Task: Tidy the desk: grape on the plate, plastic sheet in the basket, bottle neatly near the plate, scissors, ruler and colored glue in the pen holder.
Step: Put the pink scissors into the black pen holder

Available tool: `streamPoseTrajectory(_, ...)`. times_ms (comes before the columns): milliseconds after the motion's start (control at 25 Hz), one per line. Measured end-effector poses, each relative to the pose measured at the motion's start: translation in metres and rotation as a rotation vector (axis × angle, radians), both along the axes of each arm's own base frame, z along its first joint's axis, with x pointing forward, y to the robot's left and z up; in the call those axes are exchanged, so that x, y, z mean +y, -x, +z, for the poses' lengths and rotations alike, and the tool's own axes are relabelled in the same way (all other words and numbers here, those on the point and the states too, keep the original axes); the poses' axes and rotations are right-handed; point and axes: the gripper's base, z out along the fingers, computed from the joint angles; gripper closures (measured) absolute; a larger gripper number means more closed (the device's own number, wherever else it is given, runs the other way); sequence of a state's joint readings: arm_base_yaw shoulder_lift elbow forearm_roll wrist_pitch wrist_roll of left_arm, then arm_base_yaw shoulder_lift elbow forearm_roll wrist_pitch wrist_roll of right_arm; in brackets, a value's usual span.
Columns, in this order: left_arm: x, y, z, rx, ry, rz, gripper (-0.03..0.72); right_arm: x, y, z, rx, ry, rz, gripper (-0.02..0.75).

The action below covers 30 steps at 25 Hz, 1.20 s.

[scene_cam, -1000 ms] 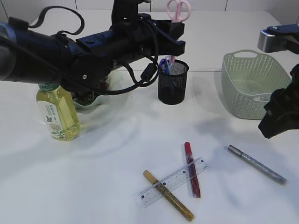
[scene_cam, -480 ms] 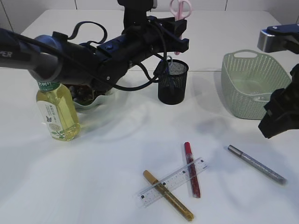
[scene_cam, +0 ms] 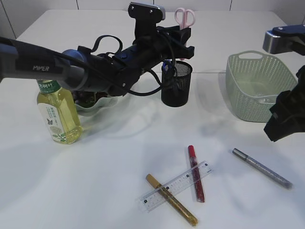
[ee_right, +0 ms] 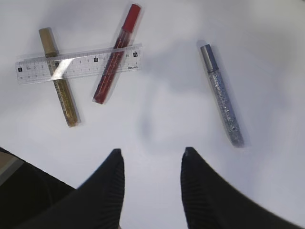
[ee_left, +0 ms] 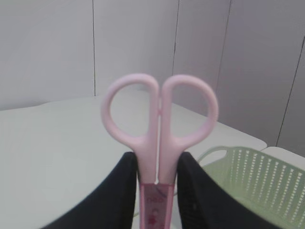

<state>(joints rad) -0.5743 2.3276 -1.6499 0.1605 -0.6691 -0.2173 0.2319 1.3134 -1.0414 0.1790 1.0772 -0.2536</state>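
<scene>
A bottle [scene_cam: 58, 113] stood at frame left, a pen holder [scene_cam: 176, 83] upper centre, a basket [scene_cam: 258, 86] right. The ruler [scene_cam: 175, 185] lay across two glue pens [scene_cam: 196, 173] at lower centre, a third pen [scene_cam: 261, 168] to their right.

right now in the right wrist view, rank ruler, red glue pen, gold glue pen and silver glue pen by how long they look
1. ruler, clearly longest
2. silver glue pen
3. red glue pen and gold glue pen, which look too alike to rank

The left arm [scene_cam: 71, 71] is matte black with rounded, tubular links, and "PIPER" is printed in light letters on its side. Black cables loop loosely along its top. A grey-capped camera block [scene_cam: 147, 10] sits on its wrist. The right gripper [ee_right: 151, 183] has two black fingers with finely ribbed inner faces. The right arm [scene_cam: 286, 114] is black and angular.
</scene>
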Motion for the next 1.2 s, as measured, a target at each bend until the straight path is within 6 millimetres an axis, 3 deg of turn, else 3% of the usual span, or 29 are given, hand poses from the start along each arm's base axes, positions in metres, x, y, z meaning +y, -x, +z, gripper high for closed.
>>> streamPoseTrajectory(1200,0.003,-0.013,-0.014,0.047,-0.012,0.033,0.462,0.0,0.0,0.0,-0.004,0.006,0.014,0.415)
